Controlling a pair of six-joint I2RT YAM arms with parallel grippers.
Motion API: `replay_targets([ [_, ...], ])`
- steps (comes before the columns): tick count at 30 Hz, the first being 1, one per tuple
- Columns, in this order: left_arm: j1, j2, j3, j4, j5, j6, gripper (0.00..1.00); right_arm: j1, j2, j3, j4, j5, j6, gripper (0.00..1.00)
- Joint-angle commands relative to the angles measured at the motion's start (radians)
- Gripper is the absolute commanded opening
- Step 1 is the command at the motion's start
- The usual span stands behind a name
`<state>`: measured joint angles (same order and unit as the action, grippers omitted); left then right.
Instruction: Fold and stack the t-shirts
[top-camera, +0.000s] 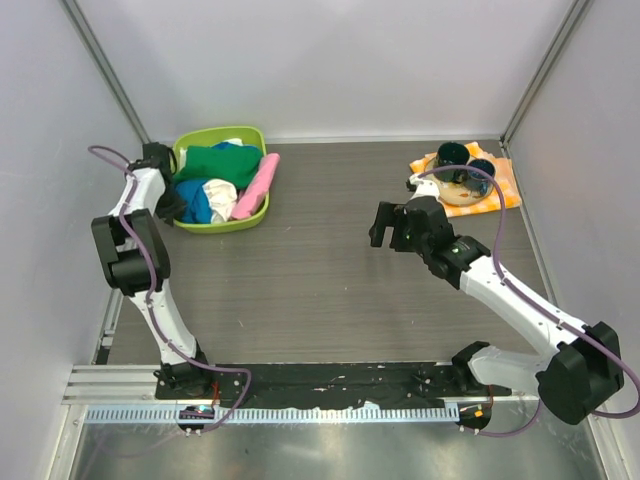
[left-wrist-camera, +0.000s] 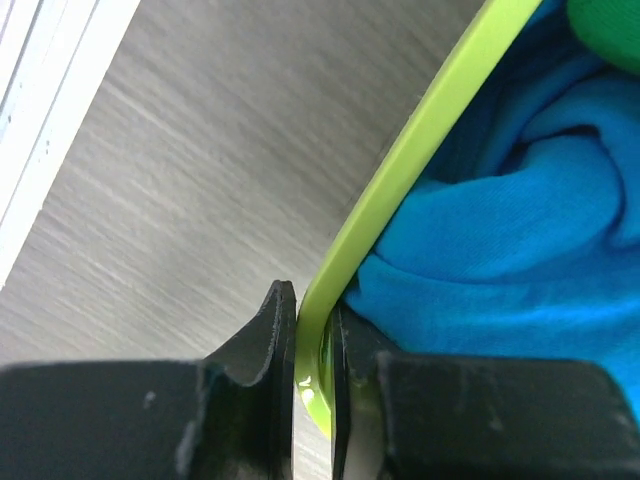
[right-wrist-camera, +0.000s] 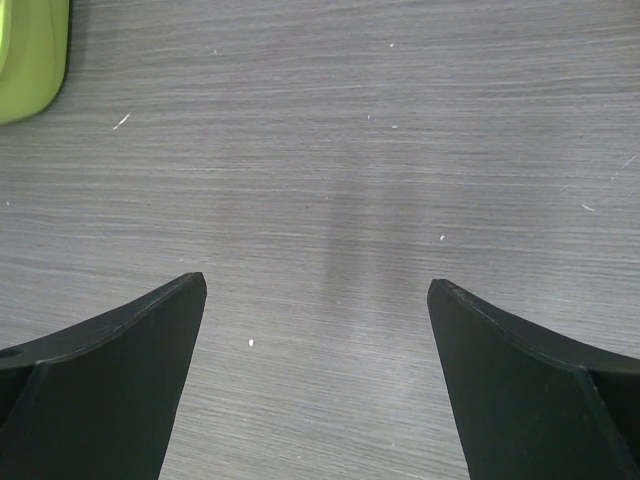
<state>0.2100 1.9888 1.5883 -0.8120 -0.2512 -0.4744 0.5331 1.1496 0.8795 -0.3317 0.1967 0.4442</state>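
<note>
The t-shirts lie bunched in a lime-green plastic basket (top-camera: 251, 136) at the back left: a green one (top-camera: 215, 162), a blue one (top-camera: 193, 200), a white one (top-camera: 220, 192) and a pink one (top-camera: 256, 186). My left gripper (top-camera: 170, 205) is shut on the basket's left rim (left-wrist-camera: 400, 165); the blue t-shirt (left-wrist-camera: 510, 230) presses against the inner finger. My right gripper (top-camera: 393, 225) is open and empty above the bare table middle, its fingertips (right-wrist-camera: 185, 300) wide apart.
An orange-and-white checkered cloth (top-camera: 503, 190) at the back right holds a plate (top-camera: 462, 188) and two dark cups (top-camera: 452, 153). The basket's corner (right-wrist-camera: 30, 60) shows in the right wrist view. White walls enclose the table on three sides.
</note>
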Motion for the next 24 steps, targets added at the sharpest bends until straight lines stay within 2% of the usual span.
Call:
replay_targets([
  [1, -0.003, 0.067, 0.111, -0.009, -0.131, 0.100, 0.00, 0.010, -0.036, -0.028, 0.060, -0.020, 0.001, 1.00],
  [3, -0.001, 0.071, 0.143, -0.033, -0.167, 0.115, 0.03, 0.021, -0.030, -0.033, 0.071, -0.029, -0.001, 1.00],
  [4, 0.000, 0.064, 0.154, -0.036, -0.180, 0.109, 0.09, 0.022, -0.027, -0.033, 0.074, -0.031, 0.001, 1.00],
  [5, 0.008, 0.055, 0.151, -0.036, -0.184, 0.106, 0.30, 0.025, -0.022, -0.030, 0.080, -0.036, 0.002, 1.00],
  [7, 0.014, 0.015, 0.131, -0.030, -0.204, 0.097, 0.51, 0.039, -0.008, -0.019, 0.079, -0.034, 0.002, 1.00],
  [8, 0.015, -0.001, 0.124, -0.032, -0.206, 0.089, 0.70, 0.041, -0.005, -0.016, 0.074, -0.033, 0.001, 1.00],
  [11, 0.014, -0.085, 0.085, -0.024, -0.159, 0.063, 0.89, 0.045, 0.002, -0.005, 0.074, -0.016, 0.002, 1.00],
  [15, -0.046, -0.224, 0.021, -0.024, -0.100, 0.037, 0.96, 0.048, 0.035, 0.013, 0.065, -0.002, 0.001, 1.00],
  [18, -0.182, -0.361, -0.040, -0.016, -0.121, 0.014, 0.97, 0.050, 0.056, 0.007, 0.062, 0.013, 0.001, 1.00],
  [19, -0.280, -0.387, -0.059, -0.010, -0.122, 0.001, 0.97, 0.050, 0.061, 0.006, 0.063, 0.014, 0.002, 1.00],
  [20, -0.331, -0.431, -0.079, 0.005, -0.117, -0.021, 0.97, 0.050, 0.067, 0.001, 0.065, 0.014, 0.005, 1.00],
  [22, -0.465, -0.440, -0.108, 0.028, -0.119, -0.053, 0.98, 0.051, 0.067, -0.005, 0.069, 0.015, 0.014, 1.00],
  [24, -0.543, -0.407, -0.116, 0.054, -0.094, -0.090, 0.98, 0.051, 0.064, -0.010, 0.065, 0.024, 0.019, 1.00],
])
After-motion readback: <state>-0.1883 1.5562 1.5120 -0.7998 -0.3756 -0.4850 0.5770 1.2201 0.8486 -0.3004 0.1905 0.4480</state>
